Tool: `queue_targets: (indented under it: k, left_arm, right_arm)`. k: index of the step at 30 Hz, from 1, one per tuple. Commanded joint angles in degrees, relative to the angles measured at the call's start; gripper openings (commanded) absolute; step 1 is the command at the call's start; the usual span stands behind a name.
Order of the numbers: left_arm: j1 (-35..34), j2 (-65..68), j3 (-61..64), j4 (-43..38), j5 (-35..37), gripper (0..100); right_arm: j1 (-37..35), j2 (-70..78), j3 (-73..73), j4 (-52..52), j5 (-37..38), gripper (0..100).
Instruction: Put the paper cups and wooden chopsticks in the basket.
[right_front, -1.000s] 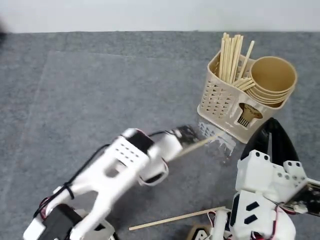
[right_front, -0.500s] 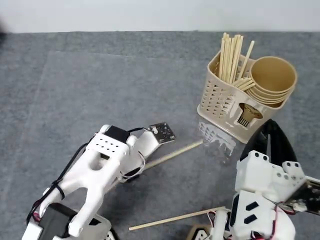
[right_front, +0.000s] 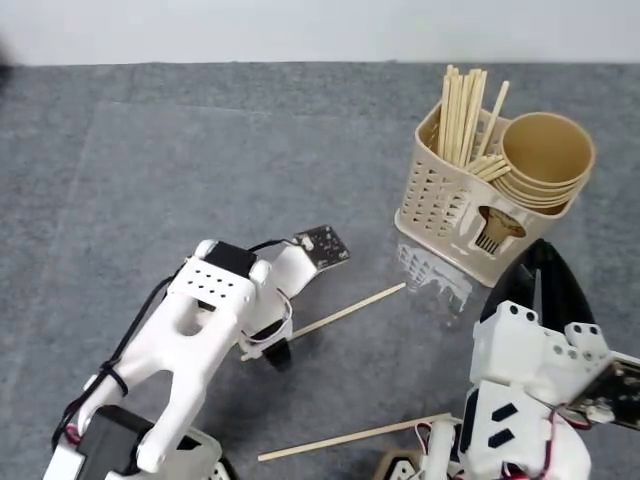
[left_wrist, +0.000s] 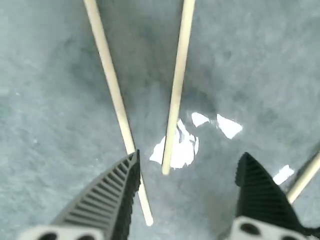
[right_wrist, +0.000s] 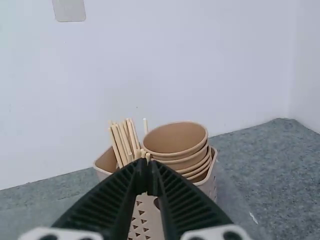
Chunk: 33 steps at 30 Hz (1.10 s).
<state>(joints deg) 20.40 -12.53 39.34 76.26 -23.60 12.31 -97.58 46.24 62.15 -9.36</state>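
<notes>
So the left gripper (left_wrist: 190, 157) is hanging low over the grey mat (right_front: 150, 180) with its jaws spread wide, and it isn't gripping anything. On its wrist cam, 1 stick (left_wrist: 176, 95) is lying with its end in the gap between the jaws, and another stick (left_wrist: 112, 95) is running right past 1 finger (left_wrist: 107, 200). From up high, a loose chopstick (right_front: 350, 310) is poking out from under the left arm (right_front: 200, 340) and pointing toward the basket (right_front: 440, 205). A second loose chopstick (right_front: 350, 437) is lying down by the right arm (right_front: 520, 400). The right gripper (right_wrist: 148, 166) is sitting just beside the basket, jaws pressed together on nothing. The basket is already holding a stack of paper cups (right_front: 545, 155) on 1 side, and a bundle of wooden chopsticks (right_front: 460, 110) is standing up on the other.
</notes>
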Motion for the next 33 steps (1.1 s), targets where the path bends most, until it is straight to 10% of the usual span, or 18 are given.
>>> queue_targets:
  k: [1,22,33]
  left_arm:
    - [1.85,-2.11,-3.03,-3.34,2.99,32]
    - [0.26,35.43,-31.96,-0.26,6.77,32]
    - [2.02,42.20,-36.44,2.11,6.42,8]
  right_arm:
    - [0.22,1.54,-2.46,0.22,-0.53,0.8]
    - [0.22,1.54,-2.37,0.31,-0.53,0.8]
    - [0.22,1.54,-2.37,0.31,-0.53,0.8]
